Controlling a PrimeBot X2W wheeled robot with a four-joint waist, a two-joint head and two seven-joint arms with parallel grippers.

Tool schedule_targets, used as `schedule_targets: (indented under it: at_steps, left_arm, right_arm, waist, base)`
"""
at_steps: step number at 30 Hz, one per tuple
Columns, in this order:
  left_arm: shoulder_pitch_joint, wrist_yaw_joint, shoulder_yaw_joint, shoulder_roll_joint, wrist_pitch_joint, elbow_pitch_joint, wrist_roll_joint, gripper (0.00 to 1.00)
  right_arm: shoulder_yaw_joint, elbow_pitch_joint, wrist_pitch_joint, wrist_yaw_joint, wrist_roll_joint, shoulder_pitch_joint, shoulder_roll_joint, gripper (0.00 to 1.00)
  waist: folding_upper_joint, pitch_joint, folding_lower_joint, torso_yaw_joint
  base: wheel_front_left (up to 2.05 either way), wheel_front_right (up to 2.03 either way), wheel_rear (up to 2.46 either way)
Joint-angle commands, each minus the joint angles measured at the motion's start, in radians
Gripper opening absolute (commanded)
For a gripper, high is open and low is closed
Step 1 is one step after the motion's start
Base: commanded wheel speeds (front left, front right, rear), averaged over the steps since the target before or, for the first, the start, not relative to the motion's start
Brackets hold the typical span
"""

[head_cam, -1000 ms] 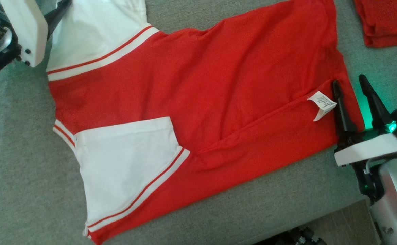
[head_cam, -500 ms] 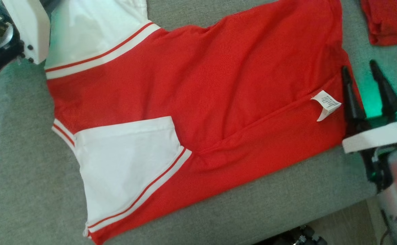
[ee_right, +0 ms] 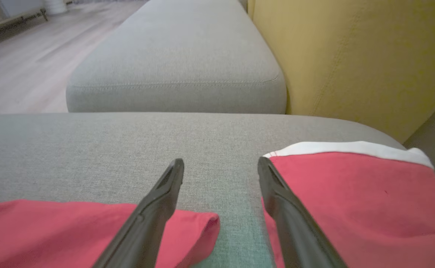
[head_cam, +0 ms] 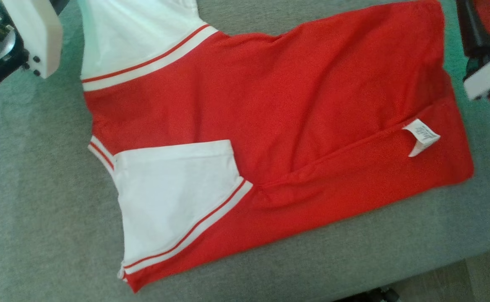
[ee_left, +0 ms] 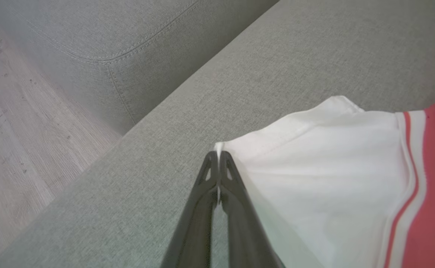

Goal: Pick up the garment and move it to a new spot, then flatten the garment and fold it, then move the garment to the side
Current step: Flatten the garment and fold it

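Two edges hem in the garment (head_cam: 270, 117). It lies spread flat on the grey cushion (head_cam: 35, 201), red body across the middle and white sleeves toward the robot's left. In the head view its lower red edge runs close along the cushion's front edge. On the right, its hem (ee_right: 72, 230), near the care label (head_cam: 422, 136), stops just short of a second red garment (ee_right: 351, 193), with a narrow strip of bare cushion between them. The widest free room is on the left, where plain grey fabric runs beyond the sleeves. The left wrist view shows that side ending at a drop to the wooden floor (ee_left: 24, 130).

The left arm (head_cam: 31, 33) reaches in from the upper left. Its fingers (ee_left: 236, 193) are pressed together, the left jaws pinching the corner of the white sleeve right beside the cushion's edge. The right jaws stand wide apart and hold nothing. They hover over the bare strip, one finger (ee_right: 158, 201) above the garment's hem and the other beside the second garment.
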Motion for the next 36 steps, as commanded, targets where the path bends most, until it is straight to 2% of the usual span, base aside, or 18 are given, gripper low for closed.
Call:
schedule_targets:
  at_steps: [1,9,11,12,13,18,19,26,27,31,35,36]
  left_arm:
    - [-0.057,0.002,0.044,0.030,-0.007,-0.016,0.014,0.00]
    - [-0.055,0.002,0.044,0.027,-0.029,-0.040,0.038,0.00]
    - [-0.053,0.002,0.044,0.031,-0.034,-0.043,0.041,0.00]
    - [-0.051,0.002,0.044,0.032,-0.037,-0.043,0.041,0.00]
    - [-0.050,0.002,0.044,0.033,-0.039,-0.043,0.041,0.00]
    - [-0.050,0.002,0.044,0.035,-0.041,-0.046,0.041,0.00]
    - [-0.050,0.002,0.044,0.035,-0.041,-0.047,0.042,0.00]
    - [-0.045,0.002,0.044,0.035,-0.038,-0.049,0.038,0.00]
    - [-0.044,0.002,0.044,0.034,-0.037,-0.050,0.038,0.00]
    - [-0.040,0.002,0.044,0.032,-0.035,-0.049,0.037,0.00]
    - [-0.039,0.002,0.044,0.030,-0.033,-0.053,0.038,0.00]
    - [-0.039,0.002,0.044,0.030,-0.033,-0.054,0.037,0.00]
  right_arm:
    - [0.019,-0.004,0.037,0.007,0.010,-0.005,-0.037,1.00]
    - [0.072,0.089,0.192,0.007,0.036,-0.073,-0.092,0.99]
    - [0.079,0.091,0.206,0.007,0.043,-0.074,-0.104,0.75]
    - [0.082,0.092,0.215,0.007,0.048,-0.074,-0.109,0.53]
    - [0.086,0.093,0.226,0.007,0.054,-0.073,-0.113,0.43]
    - [0.095,0.094,0.275,0.007,0.071,-0.071,-0.134,0.31]
    - [0.095,0.095,0.283,0.007,0.072,-0.071,-0.136,0.25]
    - [0.080,0.105,0.335,0.007,0.079,-0.068,-0.130,0.33]
    - [0.078,0.104,0.339,0.007,0.080,-0.068,-0.129,0.31]
    - [0.073,0.105,0.366,0.007,0.086,-0.064,-0.129,0.00]
    - [0.065,0.113,0.415,0.007,0.098,-0.061,-0.126,0.01]
    - [0.062,0.114,0.426,0.007,0.102,-0.061,-0.125,0.08]
  waist:
    - [0.0000,0.007,0.0000,0.015]
    - [0.0000,0.013,0.0000,0.059]
    - [0.0000,0.014,0.0000,0.065]
    - [0.0000,0.015,0.0000,0.068]
    - [0.0000,0.015,0.0000,0.071]
    - [0.0000,0.024,0.0000,0.083]
    - [0.0000,0.025,0.0000,0.085]
    - [0.0000,0.027,0.0000,0.092]
    - [0.0000,0.027,0.0000,0.094]
    - [0.0000,0.027,0.0000,0.101]
    - [0.0000,0.027,0.0000,0.108]
    - [0.0000,0.027,0.0000,0.109]
  base:
    - [0.00,0.00,0.00]
    - [0.00,0.00,0.00]
    - [0.00,0.00,0.00]
    - [0.00,0.00,0.00]
    - [0.00,0.00,0.00]
    - [0.00,0.00,0.00]
    - [0.00,0.00,0.00]
    - [0.00,0.00,0.00]
    - [0.00,0.00,0.00]
    - [0.00,0.00,0.00]
    - [0.00,0.00,0.00]
    - [0.00,0.00,0.00]
